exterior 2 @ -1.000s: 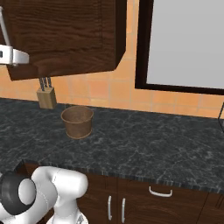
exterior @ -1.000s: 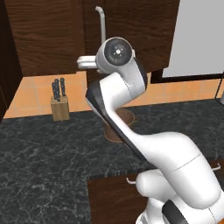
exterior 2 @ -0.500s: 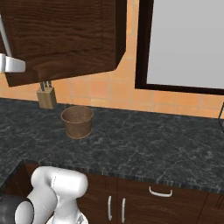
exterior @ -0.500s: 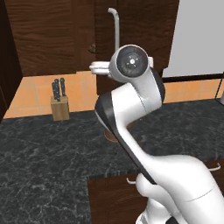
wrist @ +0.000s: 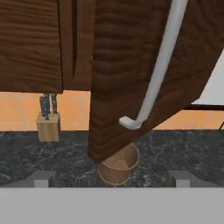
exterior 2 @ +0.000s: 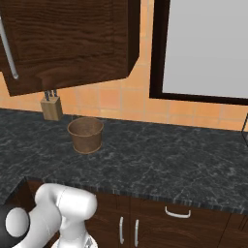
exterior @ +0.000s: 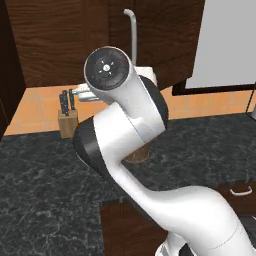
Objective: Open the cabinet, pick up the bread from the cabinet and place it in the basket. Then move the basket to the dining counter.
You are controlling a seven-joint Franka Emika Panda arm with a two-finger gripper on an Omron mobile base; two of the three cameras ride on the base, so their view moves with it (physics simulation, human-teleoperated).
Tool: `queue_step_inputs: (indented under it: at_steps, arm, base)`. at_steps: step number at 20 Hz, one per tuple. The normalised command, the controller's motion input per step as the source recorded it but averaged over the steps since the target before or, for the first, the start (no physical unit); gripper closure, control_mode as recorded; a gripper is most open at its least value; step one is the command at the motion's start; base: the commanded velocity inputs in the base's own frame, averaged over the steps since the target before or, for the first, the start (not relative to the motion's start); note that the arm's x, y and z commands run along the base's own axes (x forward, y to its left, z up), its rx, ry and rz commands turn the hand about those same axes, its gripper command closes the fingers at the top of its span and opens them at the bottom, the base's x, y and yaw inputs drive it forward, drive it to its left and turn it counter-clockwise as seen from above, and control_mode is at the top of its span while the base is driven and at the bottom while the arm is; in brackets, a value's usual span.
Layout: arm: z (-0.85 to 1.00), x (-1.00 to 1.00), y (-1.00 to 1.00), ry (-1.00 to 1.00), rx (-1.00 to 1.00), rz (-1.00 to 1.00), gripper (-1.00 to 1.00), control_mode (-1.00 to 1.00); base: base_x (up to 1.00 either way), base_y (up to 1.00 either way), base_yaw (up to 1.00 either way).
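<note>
Closest to me, the fingers [wrist: 112, 181] stand spread wide at the bottom of the hand view, with nothing between them; the silver bar handle [wrist: 155, 74] is just ahead of them, apart from both tips. Beyond and below the fingers sits the basket [exterior 2: 85, 134] on the black granite desk [exterior 2: 160, 164], and it looks empty, though its bottom is partly hidden. The cabinet [exterior 2: 68, 41] door [wrist: 140, 78] is swung partly out over the basket, so I judge the opening step begun or nearly done. The bread I cannot make out; the gap behind the door is dark. Off to one side of the fingers stands a knife block [wrist: 48, 124]. Fetching the loaf, dropping it in and carrying the basket away all look undone.
</note>
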Motion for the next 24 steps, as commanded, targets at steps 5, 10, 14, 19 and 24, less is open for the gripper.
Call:
queue_step_inputs:
  at_steps: [5, 10, 14, 19, 24]
  arm:
    - [-0.58, 0.61, 0.67, 0.33, -0.40, 0.01, -1.00, -1.00]
    - [-0.67, 1.00, 0.53, 0.20, -0.58, 0.12, -1.00, -1.00]
    - [-0.52, 1.00, 0.04, 0.20, -0.40, 0.06, -1.00, -1.00]
    - [-0.30, 0.90, -0.16, 0.16, -0.24, 0.04, -1.00, -1.00]
    - [-0.01, 0.30, -0.47, 0.07, -0.03, 0.00, -1.00, -1.00]
  base:
    - [0.00, 0.00, 0.00]
    - [0.00, 0.00, 0.00]
    - [0.00, 0.00, 0.00]
    - [0.00, 0.00, 0.00]
    - [0.00, 0.00, 0.00]
